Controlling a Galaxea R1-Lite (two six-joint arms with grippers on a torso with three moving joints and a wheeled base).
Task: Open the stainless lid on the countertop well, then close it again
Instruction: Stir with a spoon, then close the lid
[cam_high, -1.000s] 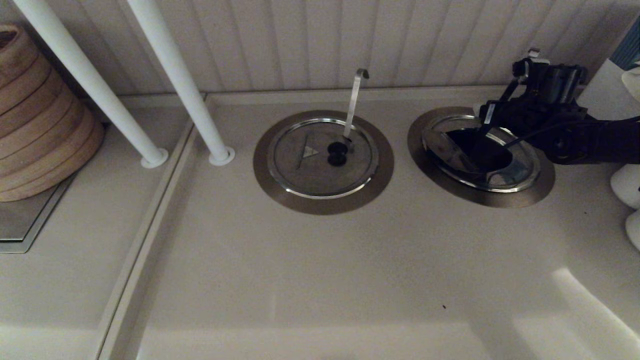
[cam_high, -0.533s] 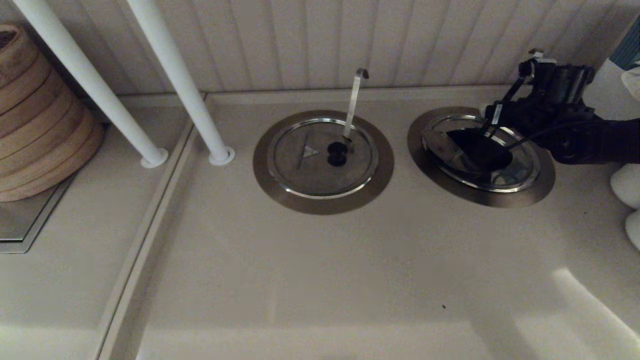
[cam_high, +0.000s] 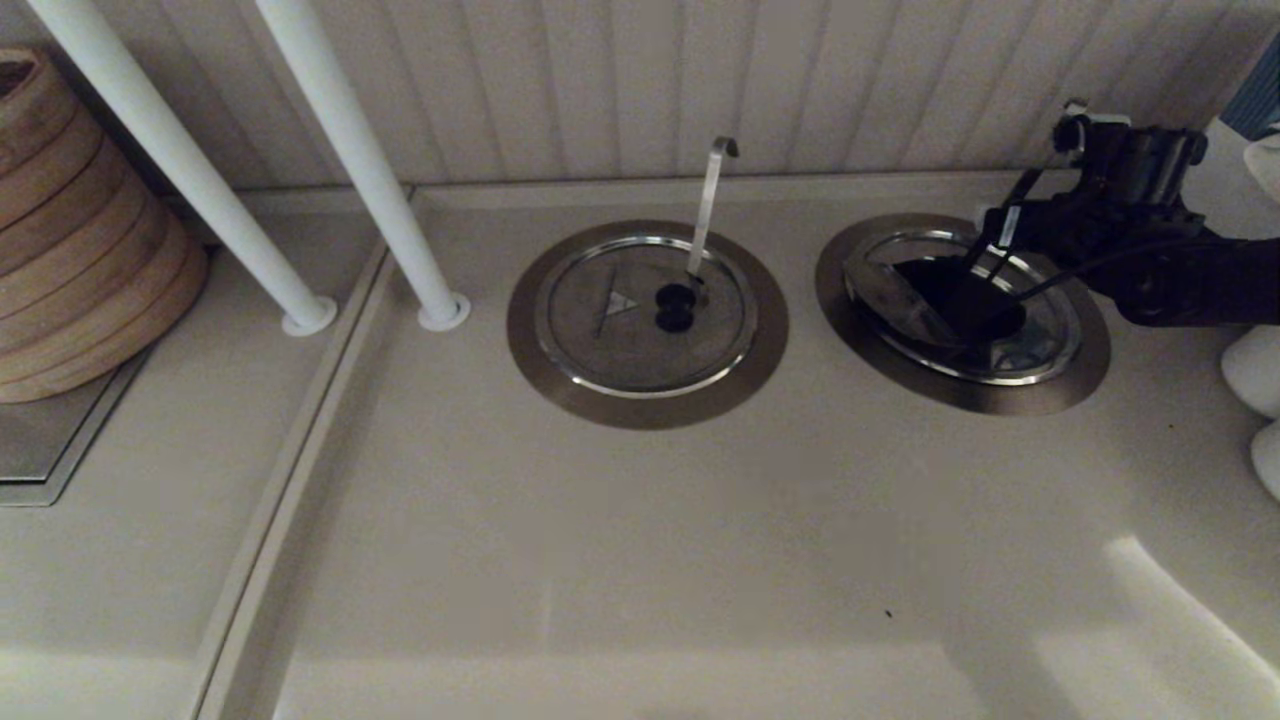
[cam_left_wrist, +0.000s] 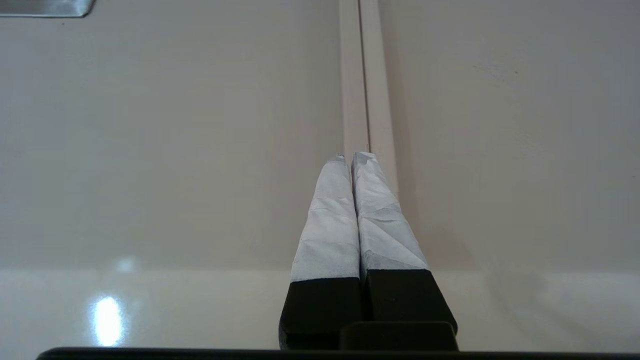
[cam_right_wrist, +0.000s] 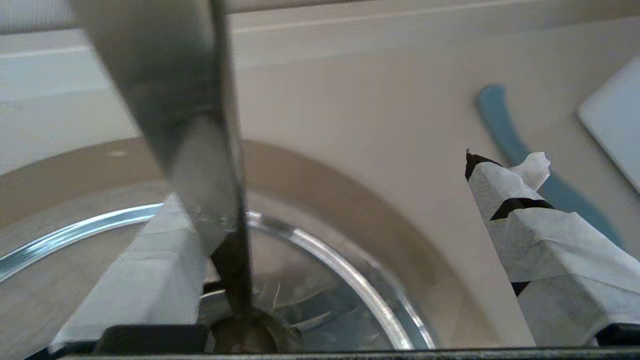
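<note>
The stainless lid (cam_high: 890, 295) lies in the countertop well (cam_high: 1000, 400) at the right, tilted with one side dipped. A bluish patch (cam_high: 1012, 355) shows near its front rim. The straight flat utensil handle (cam_right_wrist: 175, 125) rises at the lid's far side. My right gripper (cam_high: 990, 255) hovers over the lid's back right part and is open. In the right wrist view that gripper (cam_right_wrist: 320, 185) has the handle just inside one finger and holds nothing. The left gripper (cam_left_wrist: 351, 156) is shut and empty above a countertop seam, outside the head view.
A second well (cam_high: 645, 410), with its own lid and a hook-tipped handle (cam_high: 712, 200), sits left of centre. Two white poles (cam_high: 360, 170) and stacked wooden steamers (cam_high: 80, 250) stand at the left. White objects (cam_high: 1255, 370) crowd the right edge.
My right gripper has drifted to the right, away from the lid's centre. The lid and the left handle have stayed where they were, but the right handle has tipped to the right.
</note>
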